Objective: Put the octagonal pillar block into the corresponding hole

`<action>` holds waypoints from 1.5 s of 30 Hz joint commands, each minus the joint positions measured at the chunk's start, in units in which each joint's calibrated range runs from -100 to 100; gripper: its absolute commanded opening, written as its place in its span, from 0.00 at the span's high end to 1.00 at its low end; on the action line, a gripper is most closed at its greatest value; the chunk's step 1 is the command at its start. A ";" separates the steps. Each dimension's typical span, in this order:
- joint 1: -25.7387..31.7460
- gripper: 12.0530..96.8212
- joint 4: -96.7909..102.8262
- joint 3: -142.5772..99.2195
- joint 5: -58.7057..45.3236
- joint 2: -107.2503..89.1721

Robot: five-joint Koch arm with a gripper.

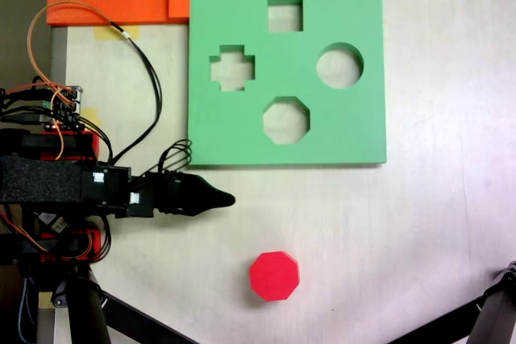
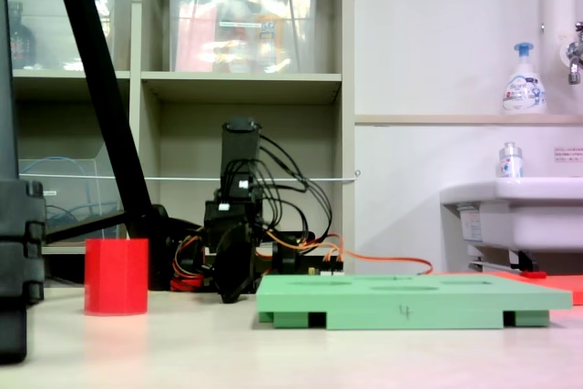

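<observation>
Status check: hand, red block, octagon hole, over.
Hand near board's edge, holding nothing; open or shut unclear. Red block upright on table, apart from the hand. Octagon hole in green board empty, nothing between.

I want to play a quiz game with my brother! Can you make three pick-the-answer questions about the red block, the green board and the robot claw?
1. Where is the red block in the top-down fixed view?
A. in a hole
B. on the table, below the green board
C. in the gripper

2. How many holes does the green board have?
A. two
B. four
C. six

3. What is in the octagonal hole?
A. nothing
B. the red block
C. a ball

Answers:
1. B: the block sits on bare table, apart from the board's lower edge.
2. B: a square, a cross, a circle and an octagon are cut through.
3. A: table shows through it; the gripper holds nothing and points right, short of the block.
</observation>
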 commanded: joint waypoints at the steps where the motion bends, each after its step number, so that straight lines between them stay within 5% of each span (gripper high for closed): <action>1: 0.49 0.57 -5.42 -1.18 -0.29 -0.41; 18: -13.97 0.61 -6.58 -1.18 30.33 -0.41; 25: -13.28 0.64 -29.78 0.82 34.09 -0.41; 32: -11.14 0.65 -57.80 23.05 35.41 -0.41; 45: -8.99 0.68 -80.62 67.12 37.66 1.82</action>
